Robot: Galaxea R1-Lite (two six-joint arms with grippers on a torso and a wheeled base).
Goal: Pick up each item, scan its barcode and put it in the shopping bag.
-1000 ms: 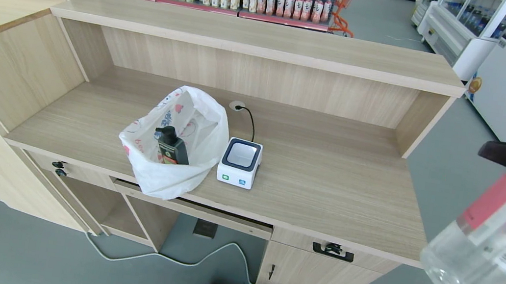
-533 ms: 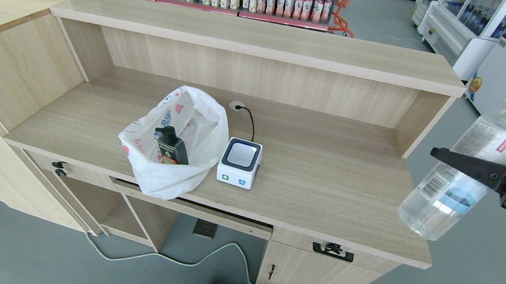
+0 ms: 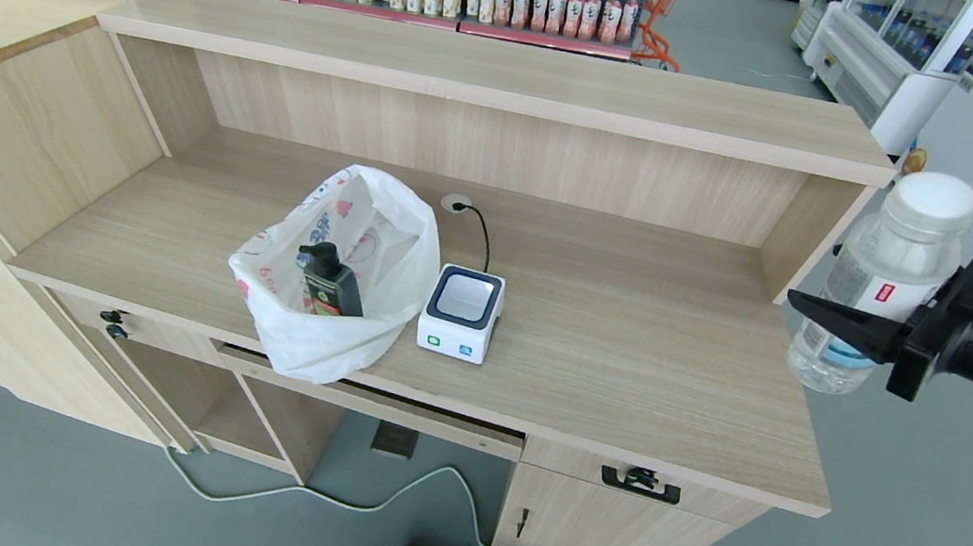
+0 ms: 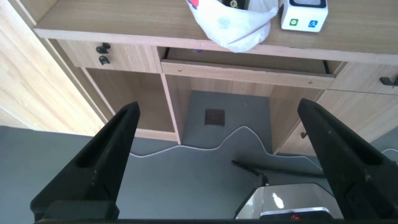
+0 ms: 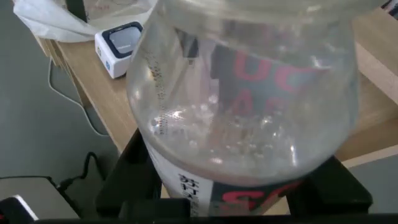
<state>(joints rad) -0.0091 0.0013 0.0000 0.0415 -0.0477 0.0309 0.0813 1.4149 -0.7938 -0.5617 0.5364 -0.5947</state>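
The right gripper (image 3: 838, 310) was seen closed around a clear water bottle (image 3: 904, 246), which was clamped low on its body between the dark fingers (image 3: 832, 322); the bottle was held nearly upright, with the white cap uppermost and leaned slightly away from the wrist. In the right wrist view the bottle (image 5: 249, 106) was seen side-on between the two fingers (image 5: 134, 180), pressed against both. The gripper and its load were held off the right end of the wooden counter (image 3: 628, 350), over the grey floor rather than over the worktop. The barcode scanner (image 3: 462, 312), a small white box with a dark window on top, was found well to the left of this gripper on the counter, with a black cable (image 3: 482, 234) running from behind it to a hole in the worktop. The white shopping bag (image 3: 345, 329) was placed farther left again, just beside the scanner on the side away from the gripper, its mouth open, and a dark pump bottle (image 3: 331, 282) was seen standing inside it. The left gripper (image 4: 217, 168) was seen with its fingers (image 4: 93, 174) spread wide and nothing between them, held in front of the counter, with the bag (image 4: 233, 25) and scanner (image 4: 303, 14) beyond it
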